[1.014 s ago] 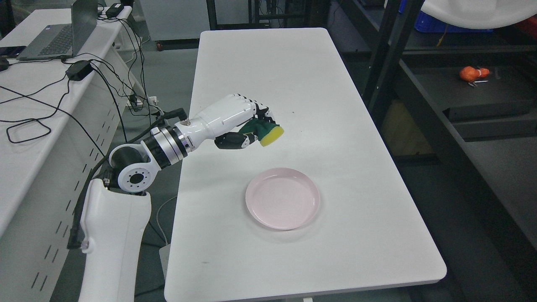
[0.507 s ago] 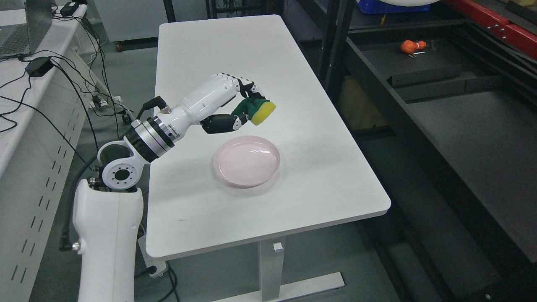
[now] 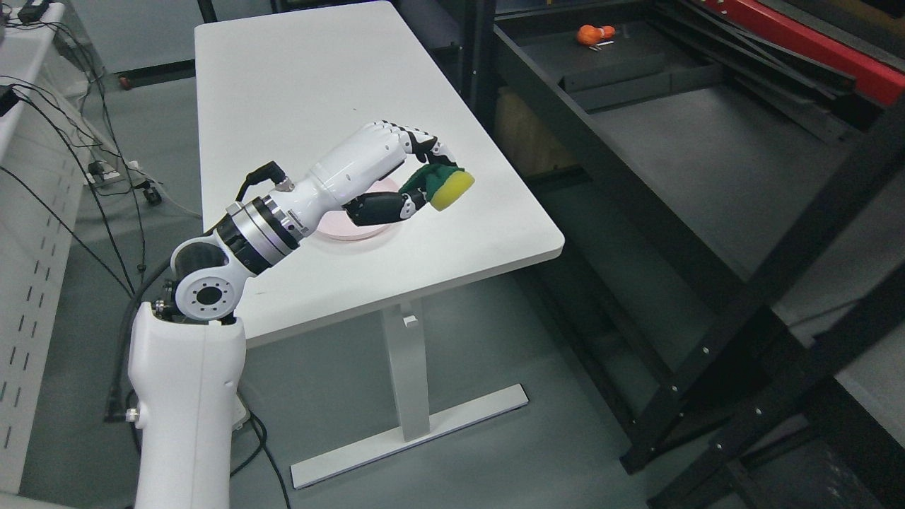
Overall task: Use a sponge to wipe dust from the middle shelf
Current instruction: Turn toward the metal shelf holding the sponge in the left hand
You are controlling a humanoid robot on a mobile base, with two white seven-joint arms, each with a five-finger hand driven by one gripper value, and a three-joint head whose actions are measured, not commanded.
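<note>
Reaching in from the lower left, over the near right part of the white surface (image 3: 283, 92), with the left robot hand (image 3: 406, 170) raised clear of it. Curling the fingers (image 3: 417, 145) down over the top of the sponge (image 3: 442, 187) and bracing the dark thumb (image 3: 378, 208) from below, so pinching the sponge at the fingertips. Showing the sponge's yellow face outward, away from the palm and toward the shelving, with the green scouring side tucked against the fingers. Hiding most of a pink plate (image 3: 353, 233) directly beneath the wrist and thumb, its near part peeking out below the forearm and a bit more between palm and thumb. Standing well apart, to the right of the robot hand and past the surface's right edge, a black metal rack with a wide dark shelf (image 3: 679, 141) at roughly the same height as the sponge. Lying far beyond the fingertips, at the back of that shelf, a small orange object (image 3: 594, 33). Running along the rack's upper right, a red beam (image 3: 820, 49). Trailing down the left side, behind the arm, several black cables (image 3: 106, 141).
</note>
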